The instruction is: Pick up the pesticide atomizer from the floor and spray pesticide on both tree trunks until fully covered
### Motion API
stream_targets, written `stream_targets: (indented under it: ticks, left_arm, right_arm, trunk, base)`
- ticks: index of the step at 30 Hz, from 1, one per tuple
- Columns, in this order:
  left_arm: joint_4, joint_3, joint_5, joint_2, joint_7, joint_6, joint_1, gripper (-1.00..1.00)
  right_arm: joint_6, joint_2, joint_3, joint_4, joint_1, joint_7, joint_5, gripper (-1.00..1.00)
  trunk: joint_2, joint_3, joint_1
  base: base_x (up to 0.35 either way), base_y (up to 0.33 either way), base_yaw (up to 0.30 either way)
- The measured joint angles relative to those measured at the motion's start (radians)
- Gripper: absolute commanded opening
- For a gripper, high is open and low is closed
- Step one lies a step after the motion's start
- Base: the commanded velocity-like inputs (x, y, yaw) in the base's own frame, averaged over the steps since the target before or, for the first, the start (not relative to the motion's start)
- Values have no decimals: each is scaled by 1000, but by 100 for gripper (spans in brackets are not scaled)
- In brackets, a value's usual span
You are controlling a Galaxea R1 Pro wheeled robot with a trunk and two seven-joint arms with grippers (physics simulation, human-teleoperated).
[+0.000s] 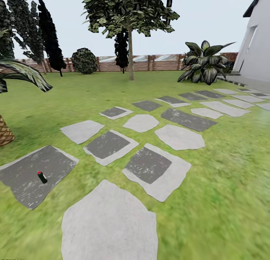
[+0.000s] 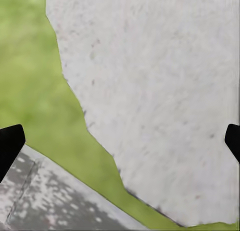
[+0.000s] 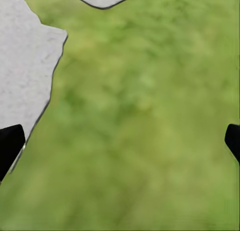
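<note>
the pesticide atomizer (image 1: 42, 177) is seen upright on a dark paving slab (image 1: 26, 177), ahead and to the left, so the left gripper (image 2: 120, 141) is judged nearer. both the left and right gripper (image 3: 120, 141) fingers are held wide apart, empty.

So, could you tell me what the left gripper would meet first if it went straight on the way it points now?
Probably the pale paving stone: it lies dead ahead of the left gripper, with grass alongside. Nothing shows in between, though depth is unclear.
</note>
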Motion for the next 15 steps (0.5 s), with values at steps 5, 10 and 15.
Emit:
stream_targets:
  ticks: [5, 10, 15]
  left_arm:
    - [0, 0, 0, 0, 0, 0, 0, 100]
    - [0, 0, 0, 0, 0, 0, 0, 100]
    - [0, 0, 0, 0, 0, 0, 0, 100]
  right_arm:
    - [0, 0, 0, 0, 0, 0, 0, 100]
    - [0, 0, 0, 0, 0, 0, 0, 100]
    - [0, 0, 0, 0, 0, 0, 0, 100]
  trunk:
    - [0, 0, 0]
    - [0, 0, 0]
    - [0, 0, 0]
  base:
    - [211, -262, 278]
    - [175, -283, 278]
    - [157, -286, 278]
